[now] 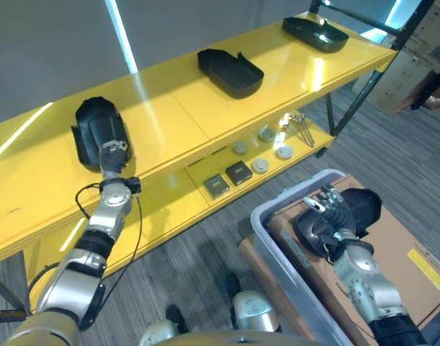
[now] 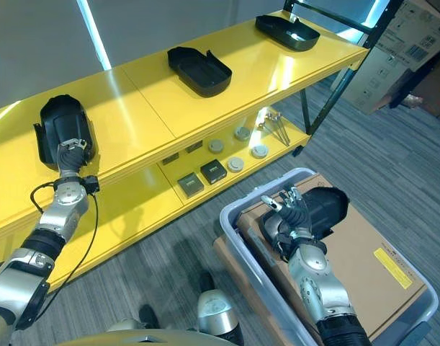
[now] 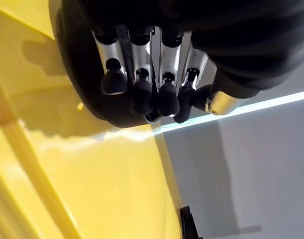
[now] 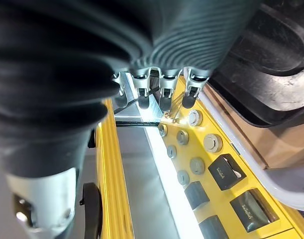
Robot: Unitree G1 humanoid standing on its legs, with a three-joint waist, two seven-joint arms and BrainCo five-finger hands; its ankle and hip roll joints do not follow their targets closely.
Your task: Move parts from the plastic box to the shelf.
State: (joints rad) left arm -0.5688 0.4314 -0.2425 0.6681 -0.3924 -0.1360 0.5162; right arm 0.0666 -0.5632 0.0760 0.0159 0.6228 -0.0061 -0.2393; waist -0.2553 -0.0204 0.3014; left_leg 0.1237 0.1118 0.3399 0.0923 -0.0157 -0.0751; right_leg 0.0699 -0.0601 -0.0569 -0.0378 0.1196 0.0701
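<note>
A black moulded part (image 1: pixel 96 128) lies on the yellow top shelf (image 1: pixel 169 108) at its left end. My left hand (image 1: pixel 113 154) is at the part's near edge; in the left wrist view its fingers (image 3: pixel 142 74) curl against the black part (image 3: pixel 82 74) with the thumb close to them. Lower right, a grey plastic box (image 1: pixel 276 206) holds a brown cardboard sheet and another black part (image 1: pixel 361 205). My right hand (image 1: pixel 329 220) hovers above this part, fingers (image 4: pixel 164 84) straight and spread, holding nothing.
Two more black parts (image 1: pixel 230 71) (image 1: pixel 315 32) sit further right on the top shelf. The lower shelf (image 1: pixel 169 205) carries small round discs (image 1: pixel 261 165), dark square blocks (image 1: pixel 238 172) and metal rods (image 1: pixel 300 128). Cardboard boxes (image 1: pixel 414 65) stand beyond the shelf's black frame.
</note>
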